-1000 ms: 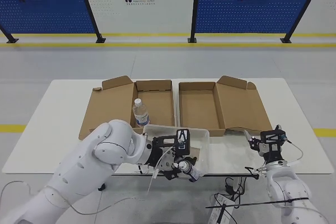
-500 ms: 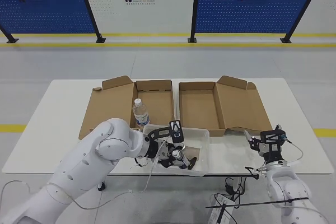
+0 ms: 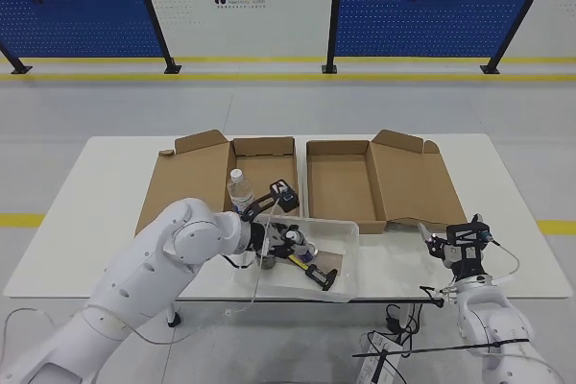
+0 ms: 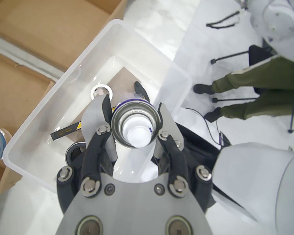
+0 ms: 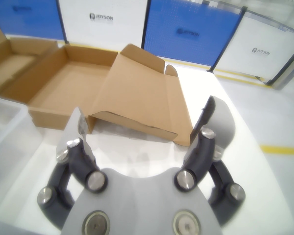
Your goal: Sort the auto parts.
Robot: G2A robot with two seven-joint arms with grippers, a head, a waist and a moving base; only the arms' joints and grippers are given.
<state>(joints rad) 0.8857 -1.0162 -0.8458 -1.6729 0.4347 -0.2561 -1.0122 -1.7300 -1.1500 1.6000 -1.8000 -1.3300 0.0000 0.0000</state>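
Observation:
My left gripper (image 4: pixel 134 113) is shut on a spray can (image 4: pixel 134 125) with a metal rim, white nozzle and purple band. It holds the can over the clear plastic bin (image 4: pixel 147 40). From above, the left gripper (image 3: pixel 280 240) and the can (image 3: pixel 298 242) sit over the bin's (image 3: pixel 344 227) left half. A metal ring (image 4: pixel 101 91), a long yellow-and-black hand tool and a dark bearing ring (image 4: pixel 72 151) lie in the bin. My right gripper (image 5: pixel 144 116) stands open and holds nothing, over the table's right front corner (image 3: pixel 451 240).
Two open cardboard boxes stand behind the bin, the left box (image 3: pixel 269 173) and the right box (image 3: pixel 341 187). A water bottle (image 3: pixel 240 192) stands in the left box near its front wall. The right box's flap (image 5: pixel 142 94) lies at a slant just ahead of the right gripper.
The left gripper has carried the spray can from the bin's front edge back and to the left, toward the left box. The right arm has kept still.

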